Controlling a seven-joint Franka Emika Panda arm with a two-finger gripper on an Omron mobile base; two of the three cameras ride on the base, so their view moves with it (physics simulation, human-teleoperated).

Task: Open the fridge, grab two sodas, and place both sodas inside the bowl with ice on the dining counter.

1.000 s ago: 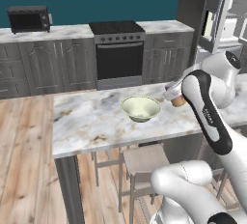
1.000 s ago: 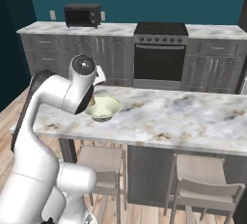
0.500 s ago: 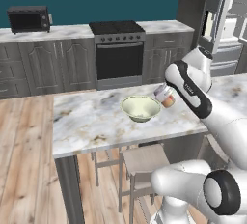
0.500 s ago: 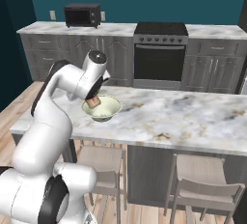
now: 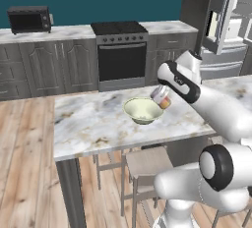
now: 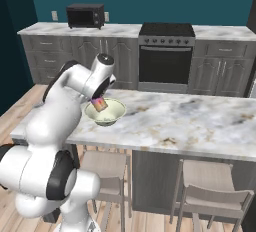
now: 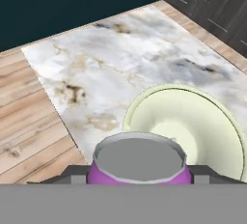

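Observation:
My gripper (image 5: 160, 96) is shut on a soda, a purple can (image 5: 162, 98) with an orange lower band. It holds the can tilted just above the right rim of the pale cream-green bowl (image 5: 142, 110) on the white marble dining counter (image 5: 93, 124). From the right base view the can (image 6: 100, 104) hangs over the bowl (image 6: 106, 113). In the hand view the can's grey top (image 7: 138, 156) sits between the fingers, with the bowl (image 7: 193, 126) just beyond it. The fridge (image 5: 224, 11) stands at the far right with a door open.
Wooden stools (image 5: 147, 165) (image 6: 207, 196) stand under the dining counter's near side. Behind it run dark grey cabinets with a stove (image 5: 120, 50) and a microwave (image 5: 29, 19) on the back counter. Wood floor lies to the left of the counter.
The arm has swung left over the dining counter with the purple can, from beyond the bowl's right side to its right rim. The bowl has not moved.

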